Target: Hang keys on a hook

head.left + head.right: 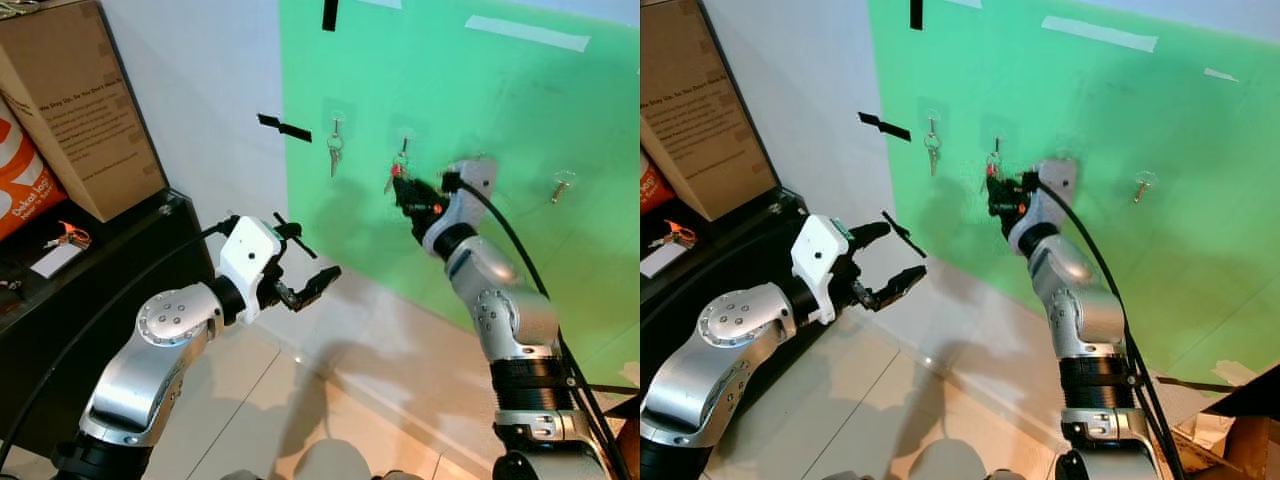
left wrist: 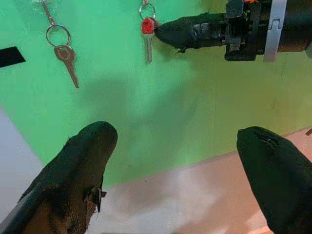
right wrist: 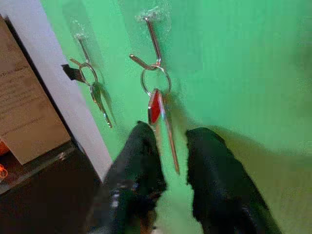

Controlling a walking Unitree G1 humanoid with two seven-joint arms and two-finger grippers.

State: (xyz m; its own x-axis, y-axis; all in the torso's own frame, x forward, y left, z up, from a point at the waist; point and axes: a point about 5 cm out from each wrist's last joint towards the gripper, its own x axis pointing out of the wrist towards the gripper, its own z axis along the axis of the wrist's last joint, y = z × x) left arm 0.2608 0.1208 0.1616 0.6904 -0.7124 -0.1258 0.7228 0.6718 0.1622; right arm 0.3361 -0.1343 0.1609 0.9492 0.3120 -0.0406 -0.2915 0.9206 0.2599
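Right wrist view: ring (image 3: 156,80) prob. seated on hook (image 3: 152,36); right gripper (image 3: 173,146) parted round keys (image 3: 161,117), back straight out w/o snagging.

Two black fingers of the left gripper (image 2: 178,170) rise from the lower corners of the frame, spread wide apart, holding nothing. Behind them is a green wall panel (image 2: 195,102), with a pale wall strip at lower left and a peach-toned band along the bottom. At upper left a plain metal key (image 2: 65,56) hangs on a ring. At top centre a red-headed key (image 2: 147,30) hangs on its own ring. The right gripper (image 2: 168,33) reaches in from the upper right, its black tip touching the red key head.
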